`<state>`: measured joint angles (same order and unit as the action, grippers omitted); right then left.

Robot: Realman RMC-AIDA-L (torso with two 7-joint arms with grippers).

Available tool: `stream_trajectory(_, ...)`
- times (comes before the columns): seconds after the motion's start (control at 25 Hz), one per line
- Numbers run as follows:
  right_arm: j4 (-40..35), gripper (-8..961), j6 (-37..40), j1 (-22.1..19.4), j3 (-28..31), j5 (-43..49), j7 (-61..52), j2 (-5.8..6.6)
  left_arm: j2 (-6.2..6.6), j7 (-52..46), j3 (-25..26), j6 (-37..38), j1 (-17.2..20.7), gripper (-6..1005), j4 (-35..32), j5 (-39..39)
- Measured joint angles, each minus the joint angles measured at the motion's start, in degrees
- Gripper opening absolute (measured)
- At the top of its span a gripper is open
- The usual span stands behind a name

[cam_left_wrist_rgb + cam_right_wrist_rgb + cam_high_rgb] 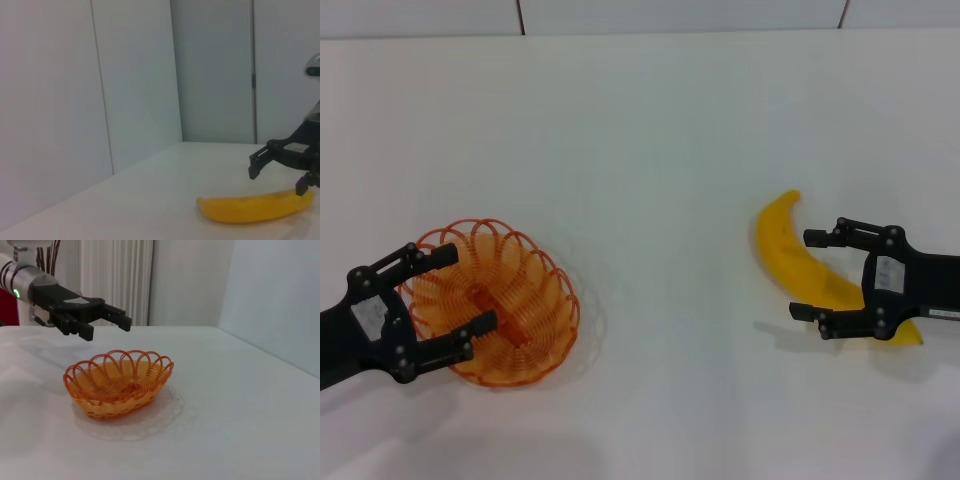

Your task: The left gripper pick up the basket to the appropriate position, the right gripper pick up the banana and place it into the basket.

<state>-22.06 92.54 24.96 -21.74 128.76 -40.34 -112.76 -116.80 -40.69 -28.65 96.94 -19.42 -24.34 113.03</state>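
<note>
The orange wire basket (510,305) stands on the white table at the left; it also shows in the right wrist view (120,382). My left gripper (460,292) is open and hovers over the basket's left rim, both fingertips over the inside. The right wrist view shows the left gripper (106,327) above the basket, apart from it. The yellow banana (785,245) lies on the table at the right. My right gripper (804,275) is open and straddles the banana's near half. The left wrist view shows the banana (250,209) lying flat with the right gripper (277,175) over its right end.
The white table (650,150) stretches between basket and banana. Its far edge meets a pale wall (680,15) at the back.
</note>
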Motion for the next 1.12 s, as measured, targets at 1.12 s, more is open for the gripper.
stream_trajectory(1.12,0.0,884,0.2,0.7,-0.1,0.0,0.0,0.09,1.05,-42.5,7.1,-2.2,-9.6,861,-29.8,16.5)
